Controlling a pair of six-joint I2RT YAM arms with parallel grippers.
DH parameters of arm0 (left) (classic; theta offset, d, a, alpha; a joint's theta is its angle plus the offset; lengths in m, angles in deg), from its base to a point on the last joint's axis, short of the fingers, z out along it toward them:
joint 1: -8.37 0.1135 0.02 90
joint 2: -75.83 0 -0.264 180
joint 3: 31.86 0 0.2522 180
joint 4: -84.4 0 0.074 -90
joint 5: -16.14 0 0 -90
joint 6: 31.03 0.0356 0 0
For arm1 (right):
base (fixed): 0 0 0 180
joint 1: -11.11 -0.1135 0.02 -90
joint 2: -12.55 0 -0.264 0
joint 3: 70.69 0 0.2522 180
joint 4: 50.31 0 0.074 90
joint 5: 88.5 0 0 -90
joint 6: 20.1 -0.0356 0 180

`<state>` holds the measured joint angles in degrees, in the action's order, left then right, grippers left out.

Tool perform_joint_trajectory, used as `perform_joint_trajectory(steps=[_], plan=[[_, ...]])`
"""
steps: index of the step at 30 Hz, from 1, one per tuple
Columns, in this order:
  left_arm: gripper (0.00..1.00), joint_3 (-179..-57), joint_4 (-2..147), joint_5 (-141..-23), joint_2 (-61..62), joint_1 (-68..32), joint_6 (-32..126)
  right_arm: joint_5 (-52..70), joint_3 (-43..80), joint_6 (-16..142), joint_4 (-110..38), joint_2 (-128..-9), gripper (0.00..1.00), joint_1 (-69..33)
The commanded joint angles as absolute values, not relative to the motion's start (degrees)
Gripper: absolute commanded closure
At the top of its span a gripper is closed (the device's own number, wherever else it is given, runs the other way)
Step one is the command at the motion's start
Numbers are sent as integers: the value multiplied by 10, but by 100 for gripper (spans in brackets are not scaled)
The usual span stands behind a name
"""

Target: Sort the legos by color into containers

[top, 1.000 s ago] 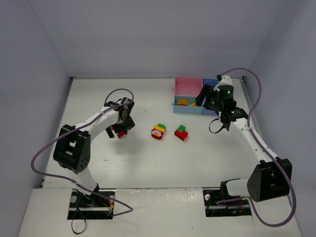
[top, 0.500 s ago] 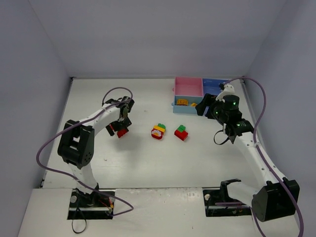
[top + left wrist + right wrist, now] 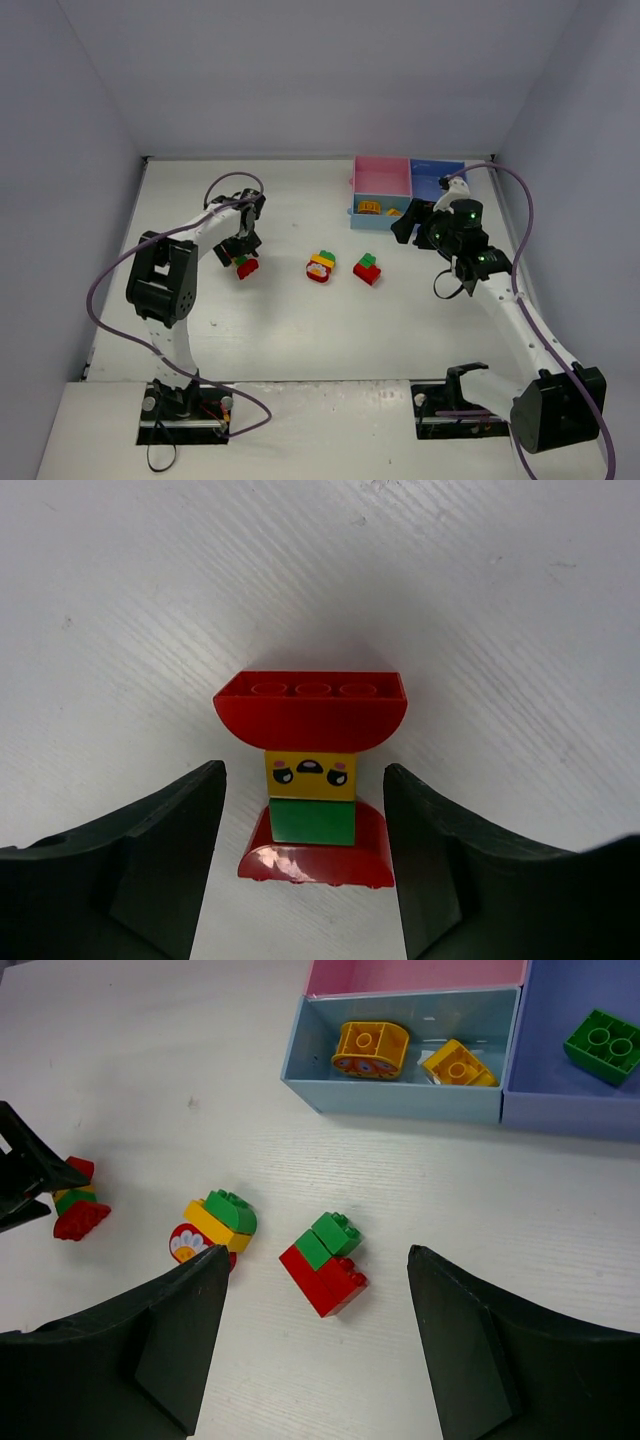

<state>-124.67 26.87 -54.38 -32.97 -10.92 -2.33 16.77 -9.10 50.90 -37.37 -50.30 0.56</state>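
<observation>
Top view: 3 joined trays sit just right of centre at the back of the table [image 3: 200, 330]. The pink tray [image 3: 382, 176] is at the back and the light blue tray [image 3: 385, 222] in front of it. The medium blue tray [image 3: 430, 172] is to their right, partly behind the right arm. Sth yellow-orange shows in the light blue tray, too small to read here. 3 lego clumps lie in a row: red-yellow-green clump [image 3: 246, 266] at the left gripper [image 3: 243, 257], then middle clump [image 3: 321, 266], then green-red clump [image 3: 367, 269]. The right gripper [image 3: 403, 222] hangs just in front of the trays. Finger state can't be told here for either.

Left wrist: fingers [image 3: 150, 860] spread, one each side of the red-yellow-green clump, w/ a gap both sides, no contact. The clump lies on the table: red curved piece, yellow face brick, green brick, red curved base. No trays in this view.

Right wrist: fingers [image 3: 160, 1350] spread wide, gripping nothing, w/ the green-red clump on the table below, between them. Tray contents are clear only here. Light blue holds a rounded yellow-orange brick [image 3: 370, 1048] and a squarish yellow-orange brick [image 3: 458, 1064], apart. Medium blue holds a green brick [image 3: 603, 1045] w/ 4 studs. Of the pink tray only a strip shows at the top edge. The middle clump reads as green on yellow on a red piece w/ flower print.
</observation>
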Motion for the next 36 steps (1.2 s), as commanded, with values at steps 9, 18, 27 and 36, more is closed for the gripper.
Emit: perform_joint_trajectory(steps=[9,18,27,36], plan=[[72,-1253,310,-553,-336,-101,-8,197,-104,508,-400,-484,31,7],[96,-1236,325,-572,-331,-101,1,209,-99,511,-401,-490,31,7],[100,-1223,417,-588,-204,-133,232,320,-47,501,-401,-515,31,-3],[100,-1078,675,-710,-9,-172,473,432,25,480,-401,-562,23,-36]])
